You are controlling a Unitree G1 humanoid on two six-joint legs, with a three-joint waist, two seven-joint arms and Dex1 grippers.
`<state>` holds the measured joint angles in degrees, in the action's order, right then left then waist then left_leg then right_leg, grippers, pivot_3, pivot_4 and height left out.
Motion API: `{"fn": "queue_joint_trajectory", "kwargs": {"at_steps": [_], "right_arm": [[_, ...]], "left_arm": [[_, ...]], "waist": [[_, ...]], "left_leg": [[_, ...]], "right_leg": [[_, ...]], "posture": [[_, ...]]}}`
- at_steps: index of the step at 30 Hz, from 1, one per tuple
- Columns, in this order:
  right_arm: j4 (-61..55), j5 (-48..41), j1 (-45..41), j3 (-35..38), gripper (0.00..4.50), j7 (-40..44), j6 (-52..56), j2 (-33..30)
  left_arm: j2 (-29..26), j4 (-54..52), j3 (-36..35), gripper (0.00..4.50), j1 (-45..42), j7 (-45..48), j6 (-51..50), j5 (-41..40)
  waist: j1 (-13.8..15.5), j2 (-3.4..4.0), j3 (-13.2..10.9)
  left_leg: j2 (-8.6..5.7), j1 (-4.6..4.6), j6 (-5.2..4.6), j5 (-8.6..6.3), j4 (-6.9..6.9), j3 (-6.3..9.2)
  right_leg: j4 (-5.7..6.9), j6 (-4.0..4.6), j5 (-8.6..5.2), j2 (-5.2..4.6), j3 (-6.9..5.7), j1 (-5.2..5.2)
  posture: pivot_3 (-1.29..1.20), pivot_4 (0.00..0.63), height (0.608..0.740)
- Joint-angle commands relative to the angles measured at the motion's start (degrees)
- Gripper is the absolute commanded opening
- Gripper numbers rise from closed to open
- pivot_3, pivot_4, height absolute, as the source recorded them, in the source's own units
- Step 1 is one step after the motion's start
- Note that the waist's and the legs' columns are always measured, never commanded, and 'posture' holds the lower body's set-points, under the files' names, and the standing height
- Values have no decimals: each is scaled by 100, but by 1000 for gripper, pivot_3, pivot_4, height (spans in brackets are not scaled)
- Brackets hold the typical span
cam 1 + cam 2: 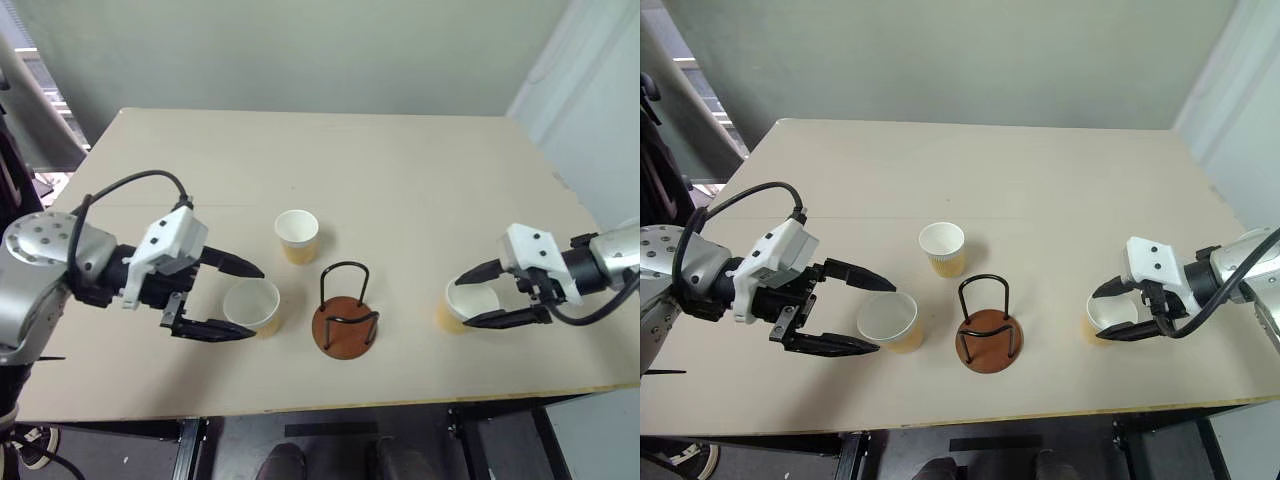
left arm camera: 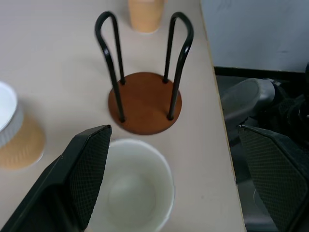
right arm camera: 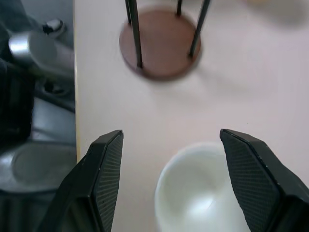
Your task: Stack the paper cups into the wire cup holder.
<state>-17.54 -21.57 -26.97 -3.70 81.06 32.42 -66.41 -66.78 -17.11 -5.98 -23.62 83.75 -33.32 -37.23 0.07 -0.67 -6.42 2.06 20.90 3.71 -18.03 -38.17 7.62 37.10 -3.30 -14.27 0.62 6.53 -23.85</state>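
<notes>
Three tan paper cups stand upright on the table. One cup (image 1: 296, 236) sits behind the wire cup holder (image 1: 345, 312), whose black loops rise empty from a reddish-brown disc. A second cup (image 1: 250, 306) stands left of the holder, between the wide-open fingers of my left gripper (image 1: 257, 302), nearer one finger (image 2: 87, 169) in the left wrist view. The third cup (image 1: 462, 306) stands right of the holder, inside the open fingers of my right gripper (image 1: 460, 302); a gap shows between the cup (image 3: 193, 193) and one finger (image 3: 104, 169).
The beige table (image 1: 400, 170) stretches bare behind the cups to a grey-green wall. Its front edge (image 1: 330, 408) runs just below the holder. Dark equipment stands off the table's left side (image 1: 20, 150).
</notes>
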Motion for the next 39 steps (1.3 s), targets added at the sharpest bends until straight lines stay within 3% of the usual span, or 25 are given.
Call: {"fn": "queue_joint_trajectory", "kwargs": {"at_steps": [1,10,14,20,26,30,35,39], "right_arm": [[-25,260,121,-70,3183,-102,-197,-93],[390,1171,324,-704,3183,-204,-769,-17],[537,1338,146,-827,2273,-170,-926,106],[631,1349,-38,-809,99,56,-1070,87],[332,438,-515,-396,42,793,-859,46],[522,15,-1654,-261,42,967,-767,301],[583,-94,-2960,-656,42,975,-793,1139],[412,90,-3053,-1095,42,1087,-922,1560]], "left_arm": [[-21,-126,-79,4500,-93,-6,-43,-91],[-62,-282,-239,4500,52,-132,-200,-153],[-81,-322,-295,4500,116,-200,-238,-183],[-92,-347,-366,4500,194,-281,-240,-210],[-81,-315,-370,4500,209,-313,-206,-189],[-63,-283,-337,4500,202,-315,-172,-149],[-92,-273,-184,4500,250,-328,-12,103],[-20,-314,-201,4500,230,-366,-53,56]], "waist": [[-4,0,0],[0,-1,1],[1,0,0],[4,-1,1],[12,1,0],[-10,2,0],[-31,1,0],[-22,1,0]], "left_leg": [[1,-2,-1,0,0,0],[9,2,-7,-4,-5,3],[12,1,-7,-4,-4,3],[11,1,-7,-4,-5,2],[2,2,-5,-3,-6,-1],[-12,0,-4,-2,-6,-3],[-9,-2,-4,-2,-3,0],[-6,1,-4,-2,-6,4]], "right_leg": [[2,0,0,2,0,0],[0,-6,3,-1,0,0],[1,-7,4,1,0,0],[0,-8,4,2,-2,0],[0,-8,4,4,-1,0],[0,-8,4,12,-2,-2],[0,-7,4,18,-5,-6],[-1,-7,4,17,-11,-6]], "posture": [[0,150,740],[0,150,740],[0,150,740],[0,150,740],[0,150,740],[0,150,740],[0,150,740],[0,150,740]]}}
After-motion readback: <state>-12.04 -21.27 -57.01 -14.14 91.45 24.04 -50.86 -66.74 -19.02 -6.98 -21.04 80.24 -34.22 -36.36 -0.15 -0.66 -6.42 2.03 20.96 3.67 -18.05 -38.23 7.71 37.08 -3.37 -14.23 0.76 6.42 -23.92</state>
